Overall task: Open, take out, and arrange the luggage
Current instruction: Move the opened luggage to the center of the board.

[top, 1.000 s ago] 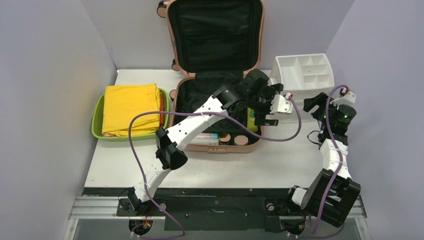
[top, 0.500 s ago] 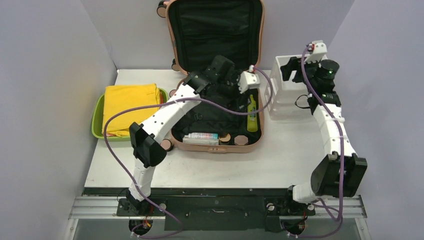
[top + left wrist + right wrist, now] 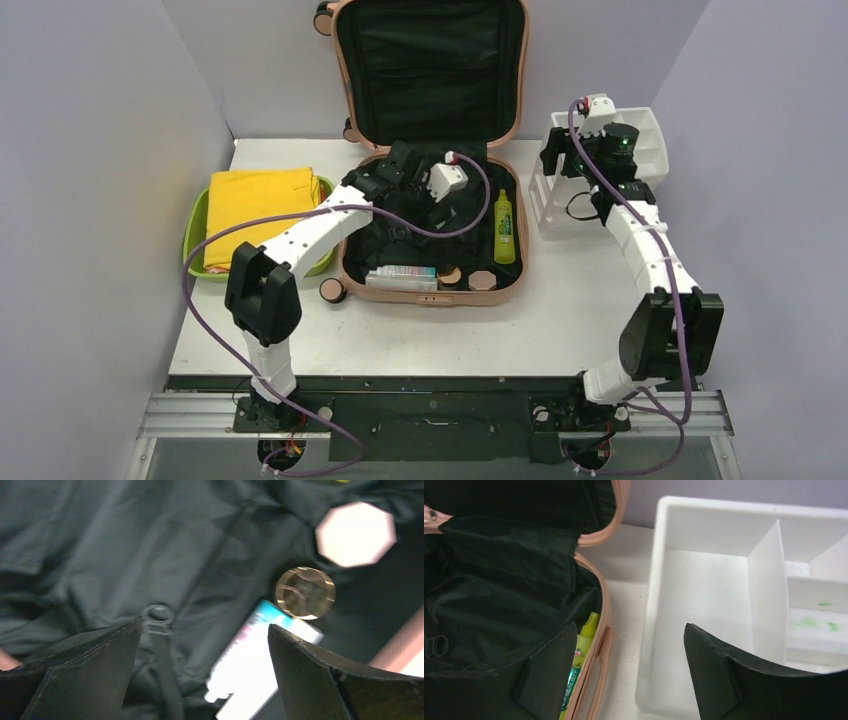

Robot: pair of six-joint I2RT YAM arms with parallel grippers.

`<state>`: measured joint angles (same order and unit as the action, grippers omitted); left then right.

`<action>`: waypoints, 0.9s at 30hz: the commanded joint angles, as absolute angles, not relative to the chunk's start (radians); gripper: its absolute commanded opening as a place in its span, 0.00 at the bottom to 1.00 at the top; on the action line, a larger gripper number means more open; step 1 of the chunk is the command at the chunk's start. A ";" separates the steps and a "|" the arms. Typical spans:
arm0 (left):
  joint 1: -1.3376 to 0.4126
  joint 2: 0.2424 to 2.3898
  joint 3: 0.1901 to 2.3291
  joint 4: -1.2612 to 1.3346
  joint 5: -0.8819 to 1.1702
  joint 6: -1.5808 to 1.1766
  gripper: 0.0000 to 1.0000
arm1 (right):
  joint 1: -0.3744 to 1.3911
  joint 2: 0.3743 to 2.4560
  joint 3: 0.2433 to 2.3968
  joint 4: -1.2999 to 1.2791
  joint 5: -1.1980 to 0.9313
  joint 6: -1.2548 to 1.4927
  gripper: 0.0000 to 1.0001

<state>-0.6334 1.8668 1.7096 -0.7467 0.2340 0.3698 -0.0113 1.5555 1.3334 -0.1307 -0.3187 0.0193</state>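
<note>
The salmon-pink luggage (image 3: 430, 292) lies open at the back middle of the table, its lid (image 3: 432, 65) upright against the wall, black lining showing. In the base lie black fabric (image 3: 125, 545), a lime-green bottle (image 3: 504, 228), a white tube (image 3: 400, 275) and round caps (image 3: 482, 280). My left gripper (image 3: 438, 208) hovers open and empty over the black fabric; in the left wrist view (image 3: 204, 630) a strap ring (image 3: 158, 614), the tube (image 3: 260, 655) and caps (image 3: 305, 592) lie below. My right gripper (image 3: 552, 152) is open and empty above the gap between the luggage rim (image 3: 604, 625) and the white organizer (image 3: 704, 580).
A lime-green tub (image 3: 195, 240) with folded yellow cloth (image 3: 262, 215) stands left of the luggage. The white drawer organizer (image 3: 640, 140) stands at the back right, upright on its base. Grey walls close in both sides and the back.
My left gripper has swung left from the luggage's right edge to over its middle. My right gripper has risen from the front right to the organizer's left edge. The organizer still stands upright.
</note>
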 commanded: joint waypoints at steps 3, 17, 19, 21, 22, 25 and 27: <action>-0.544 1.921 1.790 -0.571 -0.124 0.314 0.96 | 0.035 1.337 1.281 -0.102 -0.342 -0.071 0.74; -0.396 2.247 2.069 -0.773 -0.040 0.226 0.83 | 0.050 1.166 1.159 -0.092 -0.352 -0.089 0.75; -0.393 2.244 2.060 -0.798 -0.060 0.209 0.74 | 0.051 1.155 1.156 -0.091 -0.351 -0.093 0.75; -0.389 2.229 2.028 -0.804 -0.087 0.199 0.68 | 0.051 1.149 1.151 -0.091 -0.352 -0.095 0.75; -0.388 2.218 2.003 -0.805 -0.110 0.194 0.62 | 0.051 1.146 1.150 -0.090 -0.353 -0.097 0.75; -0.380 2.199 1.944 -0.812 -0.148 0.193 0.48 | 0.051 1.135 1.141 -0.084 -0.355 -0.098 0.75; -0.367 2.185 1.912 -0.811 -0.163 0.191 0.40 | 0.051 1.132 1.137 -0.082 -0.357 -0.100 0.75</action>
